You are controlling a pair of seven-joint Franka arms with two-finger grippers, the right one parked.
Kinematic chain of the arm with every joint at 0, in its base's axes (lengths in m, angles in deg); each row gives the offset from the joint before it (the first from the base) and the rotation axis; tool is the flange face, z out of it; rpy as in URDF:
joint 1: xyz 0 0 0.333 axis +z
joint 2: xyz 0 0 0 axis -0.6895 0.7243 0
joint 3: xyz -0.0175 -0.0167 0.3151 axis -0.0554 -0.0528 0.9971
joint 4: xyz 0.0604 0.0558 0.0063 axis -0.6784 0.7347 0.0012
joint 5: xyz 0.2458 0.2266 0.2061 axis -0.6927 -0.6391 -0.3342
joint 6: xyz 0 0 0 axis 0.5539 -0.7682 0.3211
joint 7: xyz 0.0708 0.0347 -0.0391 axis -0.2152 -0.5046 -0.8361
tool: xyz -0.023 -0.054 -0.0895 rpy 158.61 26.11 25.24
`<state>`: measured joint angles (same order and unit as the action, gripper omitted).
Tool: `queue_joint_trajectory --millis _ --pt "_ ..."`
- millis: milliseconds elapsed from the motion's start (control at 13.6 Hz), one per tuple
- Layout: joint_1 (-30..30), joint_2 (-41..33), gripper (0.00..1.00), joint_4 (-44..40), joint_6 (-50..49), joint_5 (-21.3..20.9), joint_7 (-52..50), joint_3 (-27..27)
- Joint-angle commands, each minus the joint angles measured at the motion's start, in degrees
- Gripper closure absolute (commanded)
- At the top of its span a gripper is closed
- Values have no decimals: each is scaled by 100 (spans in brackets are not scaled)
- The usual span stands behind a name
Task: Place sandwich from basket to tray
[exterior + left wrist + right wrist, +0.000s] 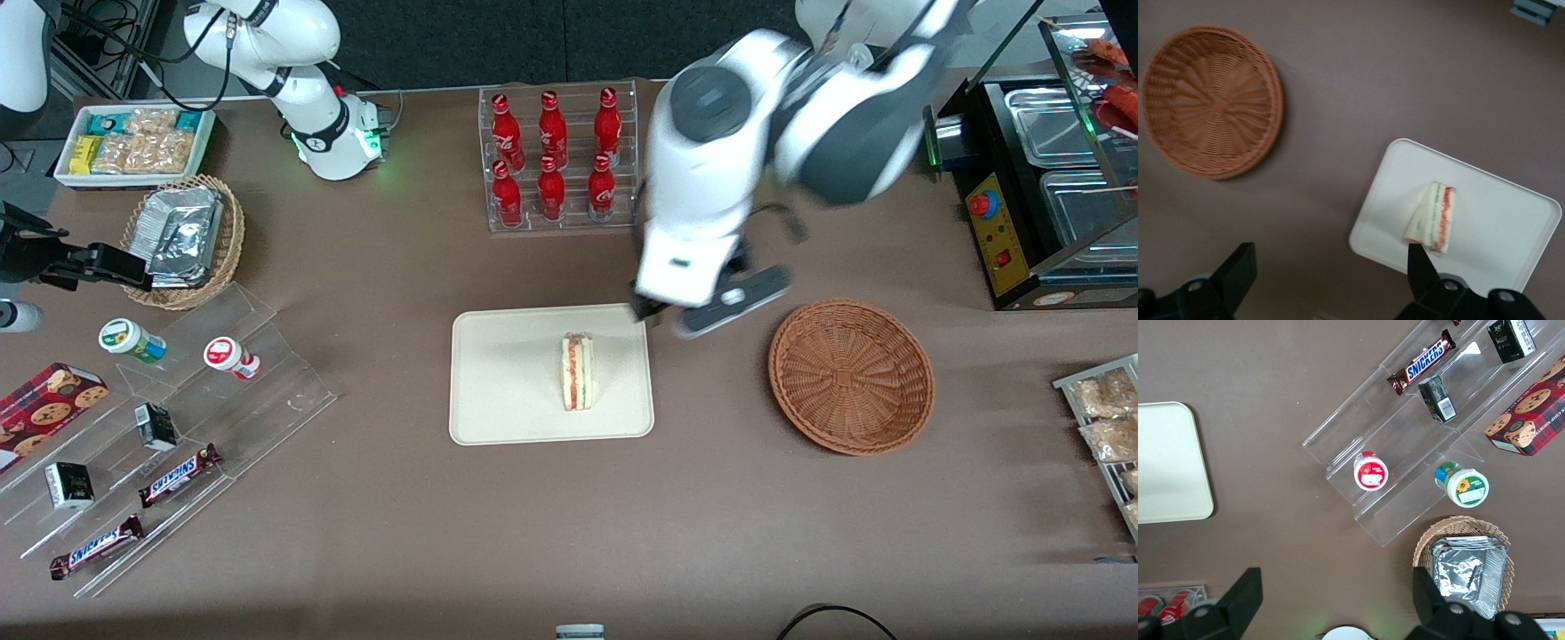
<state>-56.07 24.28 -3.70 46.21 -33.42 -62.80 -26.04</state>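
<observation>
Sandwich (577,372), one, on tray (498,391); claw (1328,270) agape.

- My gripper (662,317) is blurring in the front view
- My arm is covering part of the tray (498,391) corner
- Wrist frame is cutting my fingers (1238,270) off

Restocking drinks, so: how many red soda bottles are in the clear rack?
6 red soda bottles, in two rows of three in the clear rack, farther from the front camera than the tray. None seem hidden. The open gripper hangs above the tray's edge.
</observation>
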Motion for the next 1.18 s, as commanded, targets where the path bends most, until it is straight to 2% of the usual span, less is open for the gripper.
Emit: queue_joint_trajectory --millis 0,221,443,590,885,1107 --pt "569 -738 0 248 -560 375 833 -15" --pt "1036 -1161 0 257 -1131 533 1755 55" --pt "976 -1740 0 283 -1493 1077 3063 1220" --pt "976 -2092 0 310 -1774 1210 4030 1802" --pt "984 -2498 0 451 -1898 1377 5185 2620" --pt "1002 -2604 0 459 -1907 1448 5397 2806"
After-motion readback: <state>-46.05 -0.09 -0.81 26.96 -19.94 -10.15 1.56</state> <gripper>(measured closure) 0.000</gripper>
